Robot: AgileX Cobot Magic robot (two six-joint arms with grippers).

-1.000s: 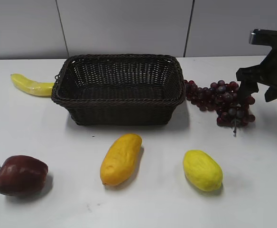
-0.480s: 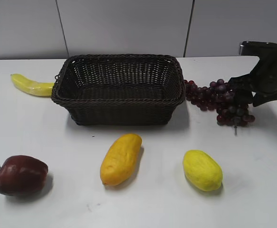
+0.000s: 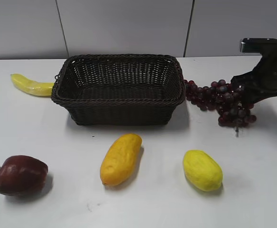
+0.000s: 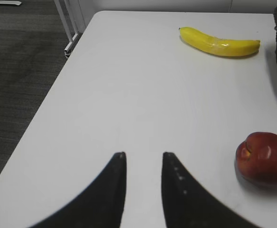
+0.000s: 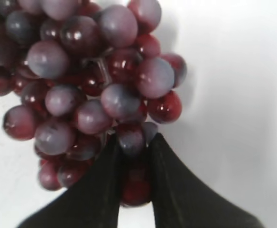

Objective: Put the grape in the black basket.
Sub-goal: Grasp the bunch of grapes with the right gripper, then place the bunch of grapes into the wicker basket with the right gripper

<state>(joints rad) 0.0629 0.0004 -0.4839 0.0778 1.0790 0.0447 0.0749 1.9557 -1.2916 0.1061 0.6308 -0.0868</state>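
Exterior view: the grape (image 3: pixel 220 103) bunch is lying on the white table (image 3: pixel 252 190) just to the right of the black basket (image 3: pixel 119 88), its left end nearly touching the basket's right wall. The right gripper (image 3: pixel 245 92) is pressing into the bunch's right part from above. Right wrist view: the two dark fingers (image 5: pixel 169 190) are standing close together and are pinching grapes (image 5: pixel 98 90) between their tips, so the pincer is closing on the bunch, which is lying on the white surface. Left wrist view: the left gripper (image 4: pixel 143 159) is hovering over bare table (image 4: pixel 129 85) with its jaws narrowly parted and nothing between them; a banana (image 4: pixel 219 42) is lying ahead of it and a red apple (image 4: pixel 264 156) to its right. In the exterior view the banana (image 3: pixel 32 85) is lying at the basket's left, partly hidden behind it; the apple (image 3: pixel 21 175), an orange mango (image 3: pixel 121 158) and a yellow fruit (image 3: pixel 202 169) are sitting in a row in front, well apart from the bunch.
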